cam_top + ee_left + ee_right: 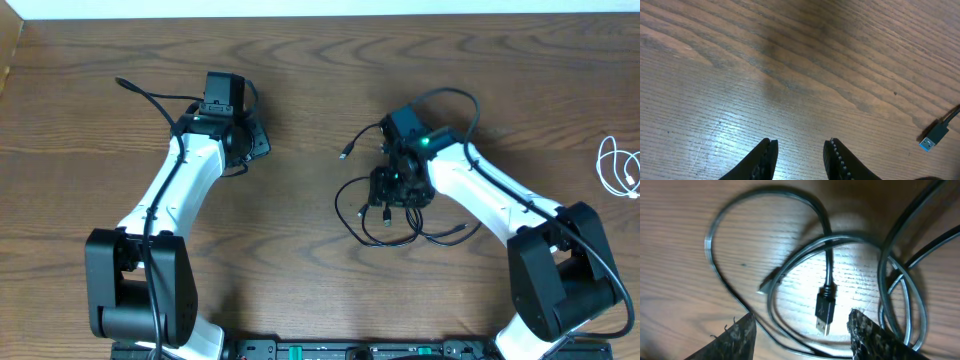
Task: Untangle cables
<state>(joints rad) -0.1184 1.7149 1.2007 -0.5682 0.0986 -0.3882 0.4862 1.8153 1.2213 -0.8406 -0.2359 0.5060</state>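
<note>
Both spread, empty: L gripper (801,145) over table (790,60), R gripper (801,317) above blk cable (825,265).

The right gripper (398,188) hung over the black cable (372,228). Its loops lay under and around the jaws. One plug (345,153) lay between the two grippers. The left gripper (255,140) sat over the table (300,60). The white cable (620,168) lay far from both.
</note>
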